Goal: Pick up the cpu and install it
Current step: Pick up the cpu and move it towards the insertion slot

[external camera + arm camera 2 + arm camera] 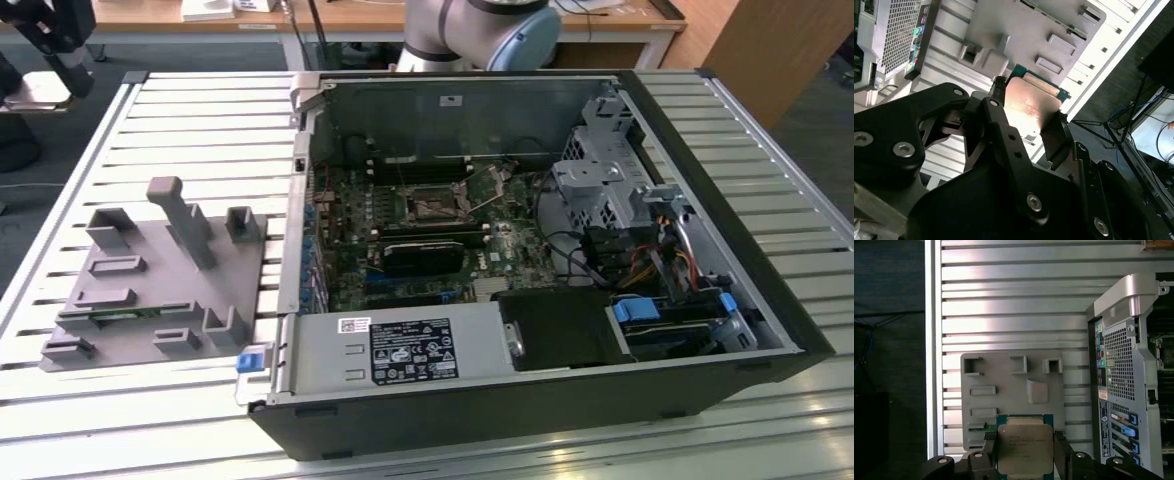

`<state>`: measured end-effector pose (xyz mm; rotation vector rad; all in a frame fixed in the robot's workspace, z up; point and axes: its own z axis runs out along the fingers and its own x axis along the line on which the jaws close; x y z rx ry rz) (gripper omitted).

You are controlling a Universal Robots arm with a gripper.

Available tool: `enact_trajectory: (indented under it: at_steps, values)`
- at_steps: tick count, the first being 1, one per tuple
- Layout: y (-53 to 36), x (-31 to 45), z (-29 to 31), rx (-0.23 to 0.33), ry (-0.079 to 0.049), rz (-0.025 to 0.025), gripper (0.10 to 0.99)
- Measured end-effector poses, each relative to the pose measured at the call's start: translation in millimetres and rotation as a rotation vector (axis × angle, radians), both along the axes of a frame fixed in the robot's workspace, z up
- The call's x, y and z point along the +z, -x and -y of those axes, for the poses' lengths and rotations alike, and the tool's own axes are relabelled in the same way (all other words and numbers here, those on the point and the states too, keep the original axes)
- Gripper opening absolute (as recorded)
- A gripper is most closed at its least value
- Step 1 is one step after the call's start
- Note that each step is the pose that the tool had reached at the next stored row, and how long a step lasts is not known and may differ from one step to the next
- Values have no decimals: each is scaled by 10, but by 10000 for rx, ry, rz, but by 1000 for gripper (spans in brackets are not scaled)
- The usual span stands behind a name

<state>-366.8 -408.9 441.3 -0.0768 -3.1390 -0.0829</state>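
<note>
The pincer (1024, 440) clamps the cpu (1024, 452) by two opposite edges. Its silver lid faces the first wrist camera, and its green edge juts beyond the pincer.

The cpu (1031, 107) (silver top) is partly hidden behind the pincer fingers (1001, 125).

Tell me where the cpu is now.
In the first wrist view, the cpu sits clamped between the jaws of the gripper, over an edge of the grey holder tray.

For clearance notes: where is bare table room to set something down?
Bare slats of the table lie between the grey fixture and the far edge, and along the near edge. Crowded: inside the computer case, and where the claw holds the cpu.
</note>
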Motion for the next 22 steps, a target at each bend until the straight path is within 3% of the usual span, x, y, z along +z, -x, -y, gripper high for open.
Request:
enact_trajectory:
  at_steps: [11, 22]
  values:
    - [-307, -11, 0, -1, 1, -2, 537]
    - [-503, -27, 0, -1, 0, -1, 537]
